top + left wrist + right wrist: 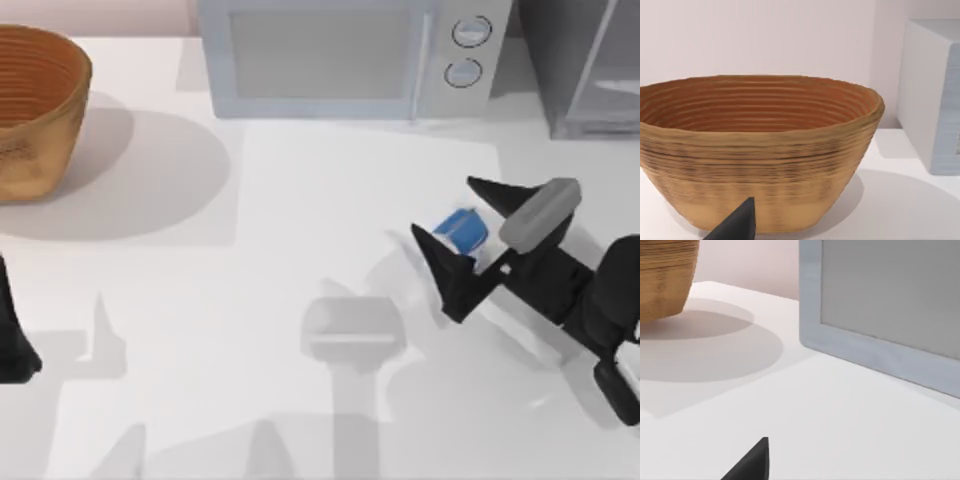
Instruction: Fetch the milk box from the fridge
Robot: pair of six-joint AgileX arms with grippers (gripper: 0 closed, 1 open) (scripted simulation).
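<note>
1. The milk box (462, 229) shows against the white bench (300, 260), out in the open, well clear of the fridge (585, 65) at the far right corner. It lies right between the two dark fingers of the right pincer (452, 214), which point toward the left of the bench.

2. The right pincer's fingers stand apart, one beyond the carton toward the microwave (350, 55), one on the near side. I cannot tell whether either finger touches the carton.

3. The carton's long axis is hard to judge from above. It looks short and blocky, lying roughly crosswise in the gap, about as wide as the space between the fingers allows.

4. The right arm is by far the nearer. The left pincer (15, 340) rests parked at the left edge of the bench, well apart from the carton, near the basket (35, 110); whether it is released or clenched I cannot tell.

5. Materials — the carton is bright blue with white parts, smooth and flat-sided, likely light and easy to tip. The basket is ribbed, woven-looking and tan, round with flaring walls. The microwave is pale grey and boxy with two round knobs (466, 50). The fridge is dark grey with a paler glassy door panel.
</note>
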